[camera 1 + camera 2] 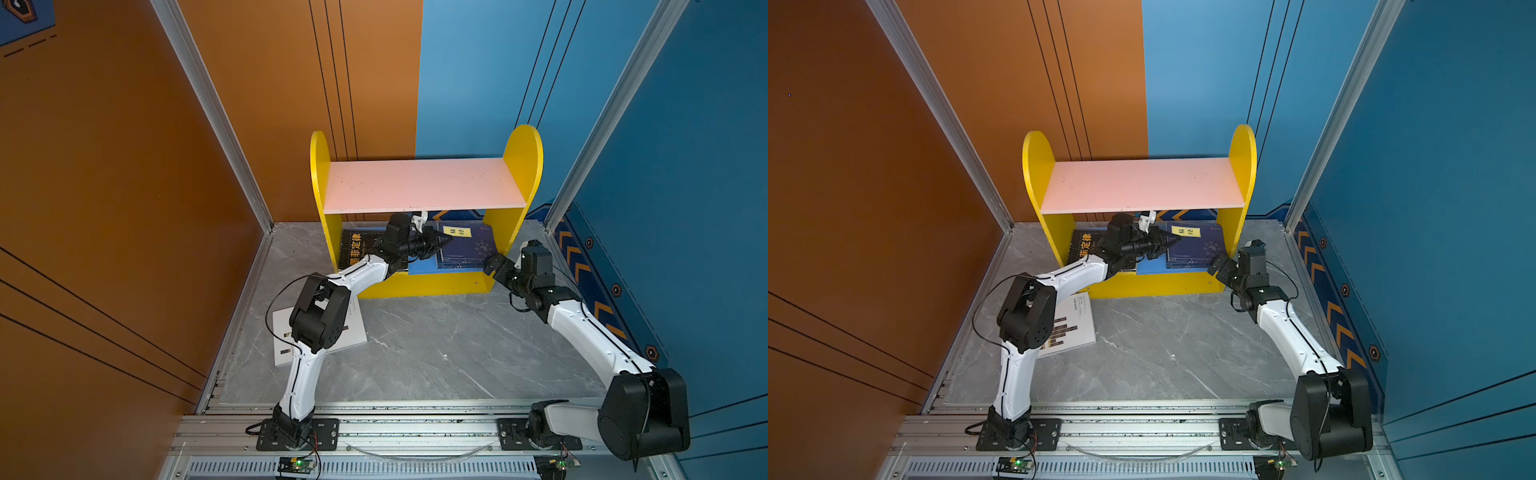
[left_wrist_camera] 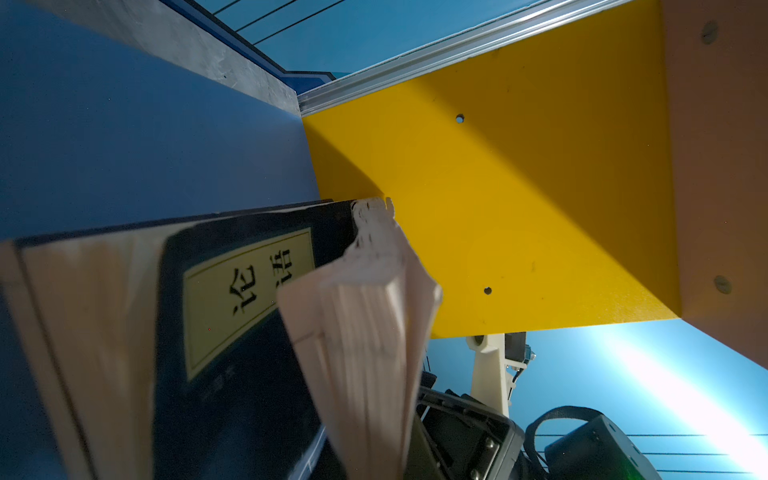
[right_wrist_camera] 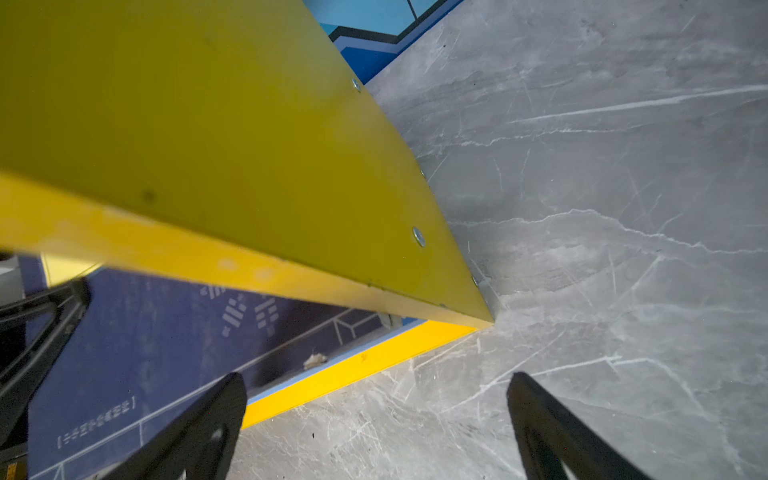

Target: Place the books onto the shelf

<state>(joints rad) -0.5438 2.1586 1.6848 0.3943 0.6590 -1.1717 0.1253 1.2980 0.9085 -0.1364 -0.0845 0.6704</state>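
The shelf has yellow sides, a pink upper board and a blue lower board. On the lower board a black book lies at the left and a navy book with a yellow label at the right. My left gripper reaches under the pink board and is shut on the navy book's left edge. In the left wrist view its page block curls up over another navy labelled book. A white book lies on the table, partly under my left arm. My right gripper is open and empty beside the shelf's right front corner.
The shelf's right yellow panel stands close to my right gripper. Orange and blue walls with aluminium posts close in the grey marble table. The arm bases sit on a rail at the front.
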